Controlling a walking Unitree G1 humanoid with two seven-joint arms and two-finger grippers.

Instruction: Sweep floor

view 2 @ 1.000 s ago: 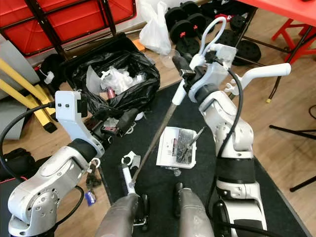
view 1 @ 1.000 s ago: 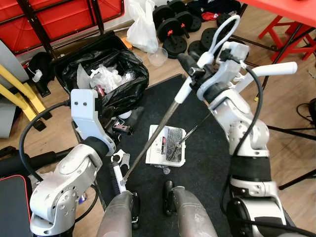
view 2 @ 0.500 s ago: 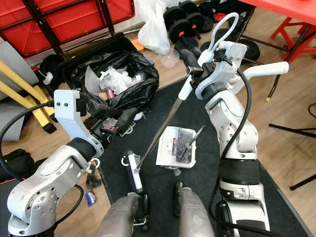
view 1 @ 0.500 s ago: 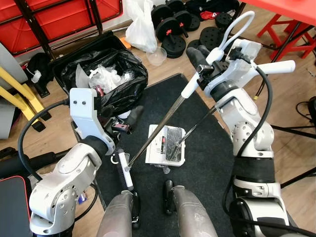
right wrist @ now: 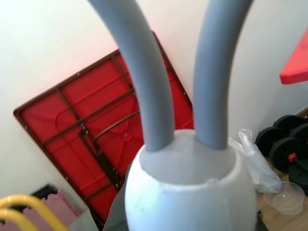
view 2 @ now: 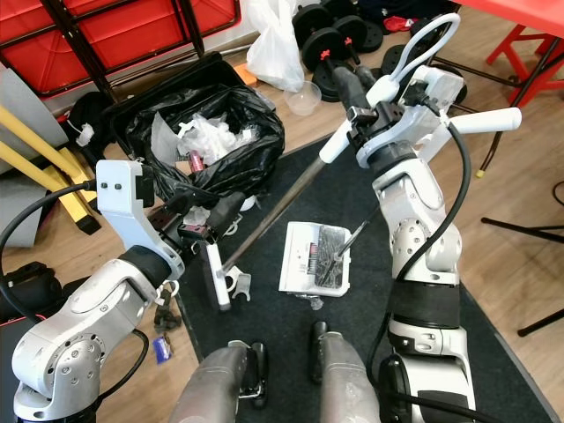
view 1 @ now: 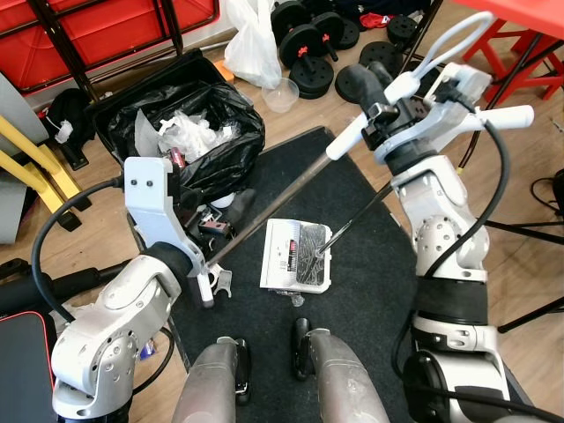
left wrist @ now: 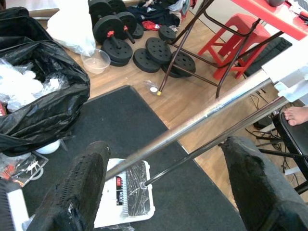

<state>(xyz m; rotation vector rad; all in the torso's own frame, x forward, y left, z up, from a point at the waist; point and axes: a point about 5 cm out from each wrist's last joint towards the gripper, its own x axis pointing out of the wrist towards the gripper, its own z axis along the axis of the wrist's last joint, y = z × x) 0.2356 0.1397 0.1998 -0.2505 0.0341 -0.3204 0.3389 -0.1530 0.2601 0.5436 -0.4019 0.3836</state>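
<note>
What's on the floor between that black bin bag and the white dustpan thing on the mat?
In the right eye view, the broom's metal handle crosses the dark mat between the bin bag and the dustpan.

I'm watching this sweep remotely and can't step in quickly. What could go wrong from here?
1. The broom head sits by the small white clip and litter beside the black trash bag; another stroke may scatter them off the black mat.
2. The long broom handle crosses close above the white dustpan, so it might knock it.
3. The right hand grips only the handle's top, so control may be loose.
</note>
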